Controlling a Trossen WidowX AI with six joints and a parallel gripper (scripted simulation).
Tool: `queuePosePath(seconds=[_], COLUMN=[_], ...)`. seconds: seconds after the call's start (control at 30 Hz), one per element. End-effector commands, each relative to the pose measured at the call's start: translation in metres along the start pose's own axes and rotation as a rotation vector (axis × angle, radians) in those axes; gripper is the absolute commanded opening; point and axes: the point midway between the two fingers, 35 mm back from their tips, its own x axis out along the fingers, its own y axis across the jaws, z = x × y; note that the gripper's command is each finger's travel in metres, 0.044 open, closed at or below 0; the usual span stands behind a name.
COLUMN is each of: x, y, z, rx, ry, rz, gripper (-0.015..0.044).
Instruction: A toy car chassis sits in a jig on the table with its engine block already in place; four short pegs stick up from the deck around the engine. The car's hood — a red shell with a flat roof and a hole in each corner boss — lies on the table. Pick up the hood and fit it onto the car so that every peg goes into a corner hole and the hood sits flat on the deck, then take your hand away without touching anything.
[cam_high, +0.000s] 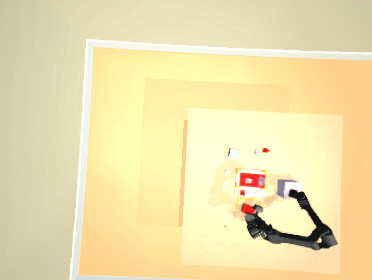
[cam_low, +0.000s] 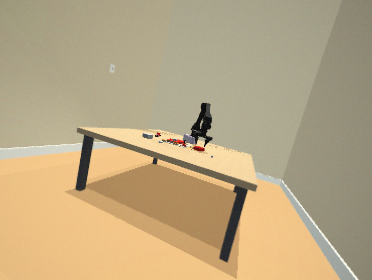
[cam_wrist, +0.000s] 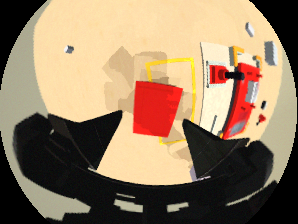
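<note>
The red hood (cam_high: 248, 209) (cam_low: 199, 148) (cam_wrist: 157, 109) lies on the table, partly over a yellow outline (cam_wrist: 193, 90). My gripper (cam_high: 253, 213) (cam_low: 200, 144) (cam_wrist: 153, 117) is open above the hood, and the wrist view shows the hood between and a little beyond the fingertips, turned slightly against them. Nothing is held. The red chassis (cam_high: 254, 176) (cam_low: 178, 142) (cam_wrist: 242, 102) sits in its jig beside the hood, at the right in the wrist view. A grey block (cam_wrist: 252, 91) shows on its deck. The pegs are too small to tell apart surely.
A small red part with a black cylinder (cam_wrist: 234, 75) sits on the white panel (cam_wrist: 210, 107) beside the chassis. A lilac box (cam_high: 287, 186) (cam_low: 188, 138) stands near the arm. A grey block (cam_high: 233, 152) (cam_low: 147, 135) (cam_wrist: 271, 53) and a small grey cube (cam_wrist: 69, 49) lie farther off.
</note>
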Motion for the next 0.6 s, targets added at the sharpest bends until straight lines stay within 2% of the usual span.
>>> queuePosePath(seconds=[0.0,0.57], x=[0.0053,0.0149], y=[-0.0016,-0.0028], z=[-0.0021,-0.0033], rx=[0.005,0.005], ry=[0.008,0.009], rz=[-0.004,-0.004], gripper=[0.0440,0.0440])
